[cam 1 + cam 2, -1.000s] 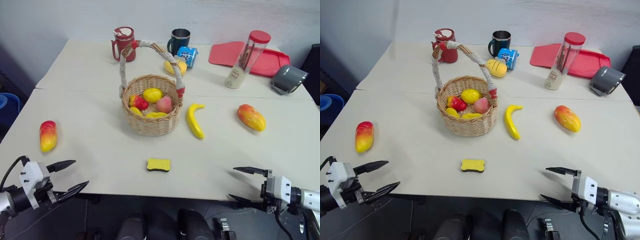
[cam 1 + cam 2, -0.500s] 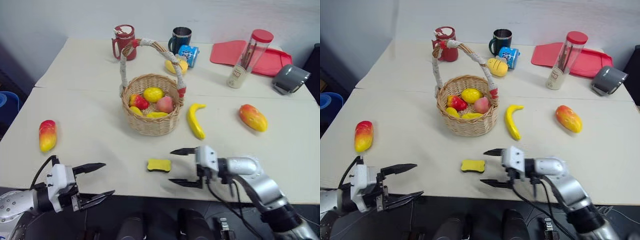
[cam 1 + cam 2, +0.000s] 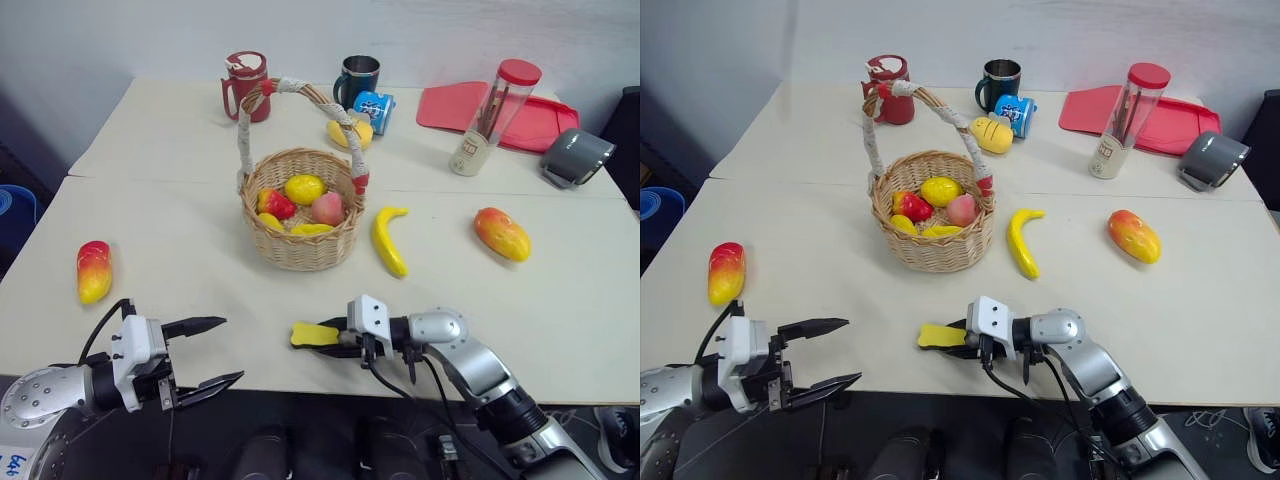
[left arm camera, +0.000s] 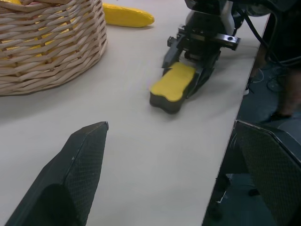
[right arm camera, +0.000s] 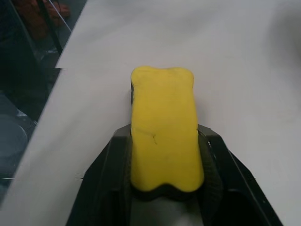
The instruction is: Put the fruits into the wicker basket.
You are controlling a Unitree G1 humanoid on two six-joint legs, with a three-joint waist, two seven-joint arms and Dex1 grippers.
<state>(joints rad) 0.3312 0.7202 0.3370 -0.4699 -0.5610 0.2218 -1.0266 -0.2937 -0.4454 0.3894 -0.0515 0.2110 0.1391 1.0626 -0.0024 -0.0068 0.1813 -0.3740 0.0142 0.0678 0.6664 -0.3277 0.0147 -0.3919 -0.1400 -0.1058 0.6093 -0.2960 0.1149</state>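
The wicker basket [image 3: 300,250] stands mid-table with a lemon [image 3: 304,188], a peach [image 3: 328,208] and a red fruit [image 3: 277,203] inside. A banana [image 3: 389,240] lies just right of it. One mango [image 3: 502,233] lies further right, another mango [image 3: 94,271] far left. My right gripper [image 3: 332,337] is shut on the flat yellow sponge [image 3: 305,335] near the front edge; its fingers [image 5: 117,160] press both long sides of that sponge [image 5: 162,127]. My left gripper [image 3: 233,349] hangs open off the front left edge, holding nothing.
At the back stand a red mug [image 3: 247,83], a dark mug [image 3: 358,78], a blue can [image 3: 375,110], a yellow toy [image 3: 350,133], a red-capped bottle [image 3: 490,115], a red tray [image 3: 445,105] and a grey object [image 3: 575,157].
My right gripper swept left along the front edge to the sponge and closed on it. My left gripper shifted a little to the right, still open.
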